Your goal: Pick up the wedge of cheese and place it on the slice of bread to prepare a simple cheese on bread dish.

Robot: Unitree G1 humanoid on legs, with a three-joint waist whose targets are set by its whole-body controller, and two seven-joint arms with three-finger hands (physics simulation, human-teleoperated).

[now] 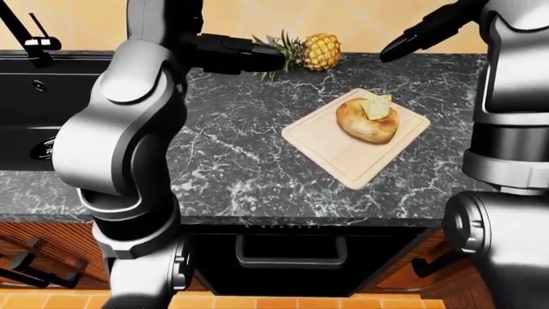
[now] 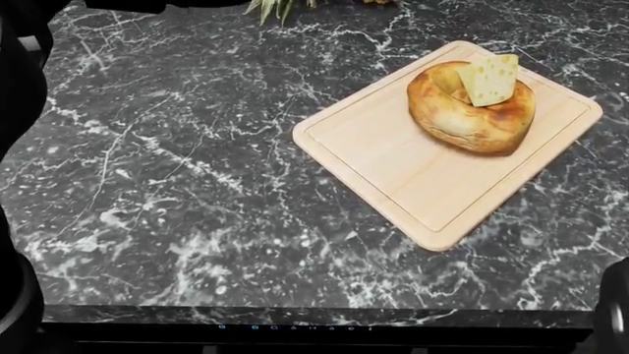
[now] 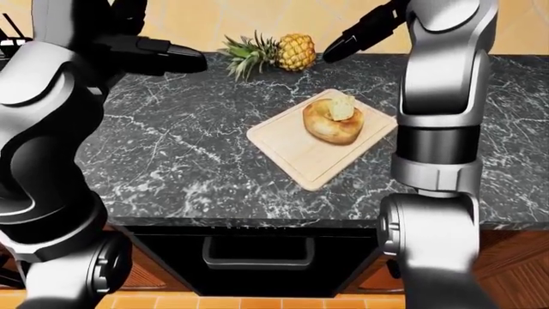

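**Cheese seated on bread, both hands clear**

The pale yellow holed cheese wedge (image 2: 489, 79) is sitting tilted on the golden, crusty round bread (image 2: 470, 109), on a light wooden cutting board (image 2: 413, 173) over black white-veined marble counter (image 2: 177, 184). I am holding my left hand (image 1: 244, 54) and right hand (image 1: 412, 40) raised, empty; finger spread I cannot tell.

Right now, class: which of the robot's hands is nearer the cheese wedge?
Right. The right hand hangs above-right of the cheese wedge; the left hand is far to its upper left.
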